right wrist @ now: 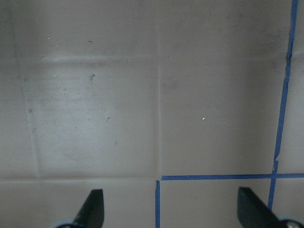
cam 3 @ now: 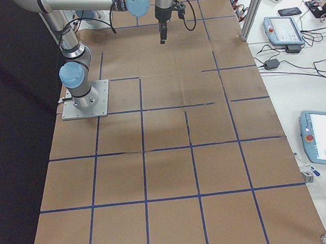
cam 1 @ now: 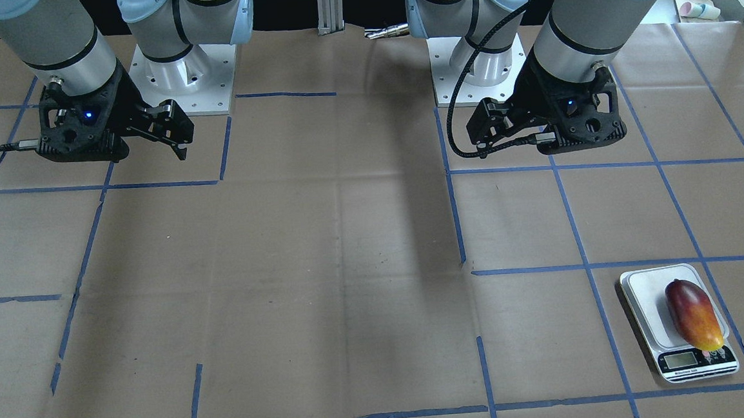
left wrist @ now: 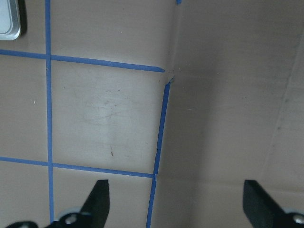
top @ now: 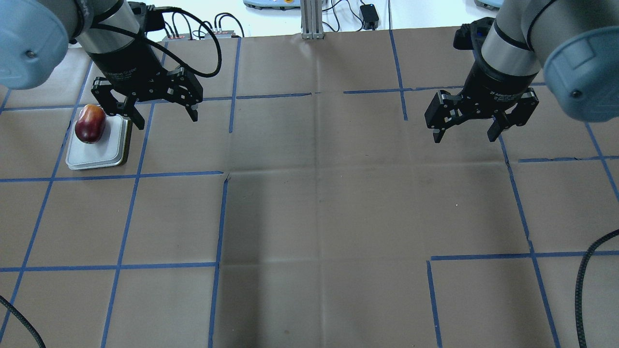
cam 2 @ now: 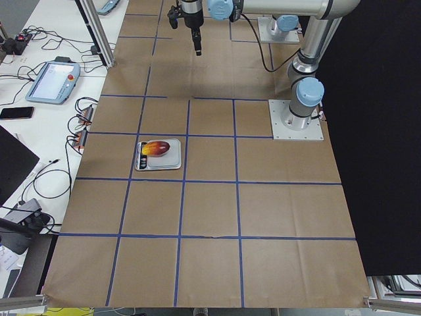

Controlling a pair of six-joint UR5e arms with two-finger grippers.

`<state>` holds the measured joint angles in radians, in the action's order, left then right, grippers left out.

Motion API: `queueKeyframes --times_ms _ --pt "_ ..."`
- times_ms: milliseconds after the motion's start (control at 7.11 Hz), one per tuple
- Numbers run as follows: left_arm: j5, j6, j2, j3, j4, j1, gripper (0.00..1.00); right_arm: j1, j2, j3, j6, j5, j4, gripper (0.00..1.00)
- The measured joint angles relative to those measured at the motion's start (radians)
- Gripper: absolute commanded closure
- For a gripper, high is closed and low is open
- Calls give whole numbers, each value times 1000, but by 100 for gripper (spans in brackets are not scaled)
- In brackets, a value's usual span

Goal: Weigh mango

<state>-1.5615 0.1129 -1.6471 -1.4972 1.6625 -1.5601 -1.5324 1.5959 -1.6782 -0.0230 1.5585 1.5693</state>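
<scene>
The mango (cam 1: 693, 314), dark red with an orange-yellow tip, lies on the white kitchen scale (cam 1: 641, 283) near the table's far left corner. It also shows in the overhead view (top: 90, 124) on the scale (top: 99, 154), and in the exterior left view (cam 2: 156, 149). My left gripper (top: 167, 121) hangs open and empty above the table, just right of the scale and clear of the mango. Its wrist view shows open fingers (left wrist: 97, 199) over bare paper, with a scale corner (left wrist: 9, 19) at top left. My right gripper (top: 464, 139) is open and empty, far across the table.
Brown paper with a blue tape grid (top: 222, 217) covers the table. The two arm bases (cam 1: 183, 78) stand at the robot's side. An aluminium post (top: 309, 19) stands at the far edge. A black cable (top: 585, 270) loops in at the near right.
</scene>
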Motion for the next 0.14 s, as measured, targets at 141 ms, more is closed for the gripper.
queueKeyframes --times_ms 141 --pt "0 1 1 0 -5 0 0 0 0 0 0 0 0 0"
